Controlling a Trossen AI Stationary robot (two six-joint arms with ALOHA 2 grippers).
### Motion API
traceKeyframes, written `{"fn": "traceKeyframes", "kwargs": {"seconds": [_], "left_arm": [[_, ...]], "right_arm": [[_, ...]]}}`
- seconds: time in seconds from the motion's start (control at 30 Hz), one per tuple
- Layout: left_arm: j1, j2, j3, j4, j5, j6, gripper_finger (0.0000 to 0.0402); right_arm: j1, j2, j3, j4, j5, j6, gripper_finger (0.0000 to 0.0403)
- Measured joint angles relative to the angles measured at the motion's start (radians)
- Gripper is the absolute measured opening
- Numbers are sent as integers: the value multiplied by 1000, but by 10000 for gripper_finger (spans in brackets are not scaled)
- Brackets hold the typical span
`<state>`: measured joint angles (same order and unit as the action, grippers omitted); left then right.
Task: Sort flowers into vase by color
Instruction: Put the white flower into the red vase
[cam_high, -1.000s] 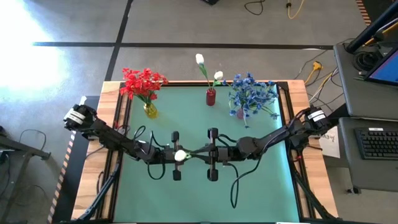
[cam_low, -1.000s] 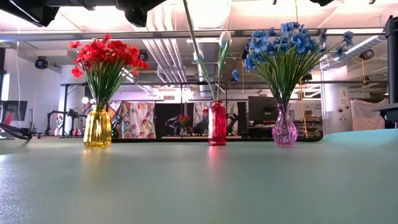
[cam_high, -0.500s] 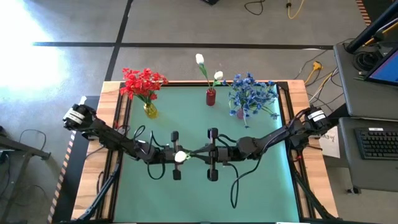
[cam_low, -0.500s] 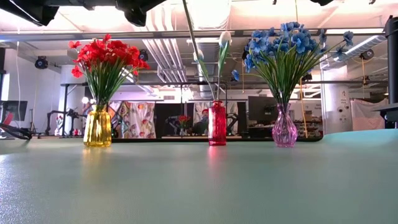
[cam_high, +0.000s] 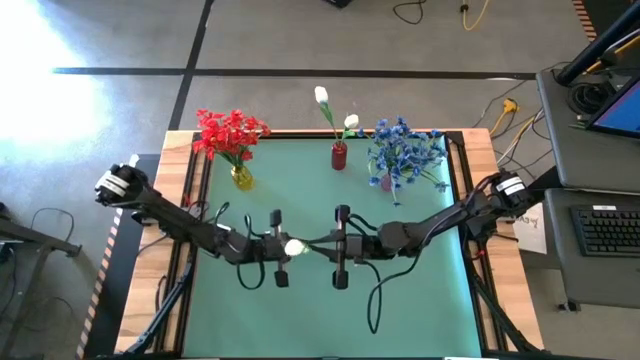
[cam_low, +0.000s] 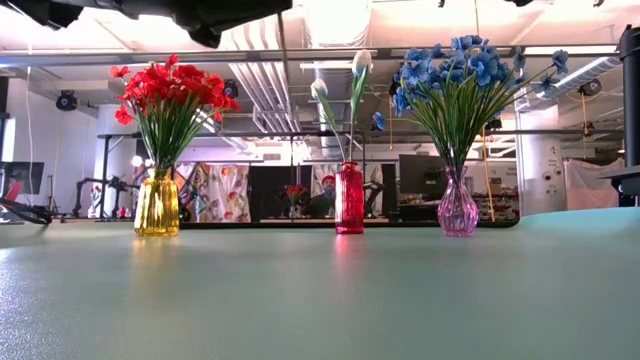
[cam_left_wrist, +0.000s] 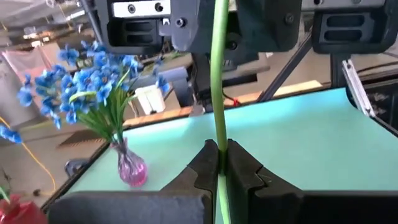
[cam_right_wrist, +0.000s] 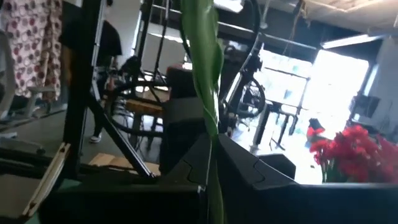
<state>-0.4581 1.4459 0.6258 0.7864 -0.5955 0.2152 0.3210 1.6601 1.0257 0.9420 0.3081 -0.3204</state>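
A white-budded flower (cam_high: 293, 247) hangs in mid-air over the middle of the matte green mat (cam_high: 420, 300), held between both arms at once. Its bud is a small, rounded, pale tulip shape; its stem is a thin, smooth green rod with a flat, slightly twisted leaf (the leaf fills the near part of the right wrist view).

The left gripper (cam_high: 282, 250) is pinched shut on the stem well below the bud, and in the left wrist view its two dark, angular fingers (cam_left_wrist: 205, 163) meet tightly around the green rod. The right gripper (cam_high: 338, 247) faces it from higher up, also clamped on the same stem, its blocky black fingers (cam_right_wrist: 242, 165) pressed against the leaf.

Three vases stand in a row along the mat's far edge, well apart from the held flower. The red vase (cam_low: 349, 199), a slim, glossy bottle shape, stands in the middle and carries two white buds (cam_low: 361, 60) on long, leafy stems. To its left in the high view is the yellow vase (cam_low: 157, 204), ribbed translucent glass, packed with red flowers (cam_low: 170, 88) of clustered, papery petals. To its right is the pink vase (cam_low: 458, 208), a bulbous clear glass with a narrow neck, holding blue flowers (cam_low: 455, 66), a wide, airy spray of small blossoms on fine green stalks.

The mat has a faintly pebbled surface and sits on a pale wooden table (cam_high: 180, 150).
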Motion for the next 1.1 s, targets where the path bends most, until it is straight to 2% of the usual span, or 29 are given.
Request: {"fn": "traceKeyframes", "kwargs": {"seconds": [0.13, 0.3, 0.47, 0.67, 0.87, 1.1], "left_arm": [[0, -53, 0, -111, -1, -63, 0], [-4, -96, 0, -235, -52, -115, 0], [-4, -107, 0, -266, -76, -120, 0], [-4, -107, 0, -277, -131, -121, 0], [-2, -107, 0, -281, -155, -123, 0], [-2, -107, 0, -280, -155, -123, 0]], "right_arm": [[0, -4, 1, -34, 8, 36, 34], [0, -34, 0, -112, 41, 107, 86], [0, -68, 0, -230, 163, 189, 149], [-1, -74, 0, -265, 156, 256, 202], [-1, -74, 5, -263, 81, 258, 216], [-15, -40, 133, -405, 81, 242, 210]]}}
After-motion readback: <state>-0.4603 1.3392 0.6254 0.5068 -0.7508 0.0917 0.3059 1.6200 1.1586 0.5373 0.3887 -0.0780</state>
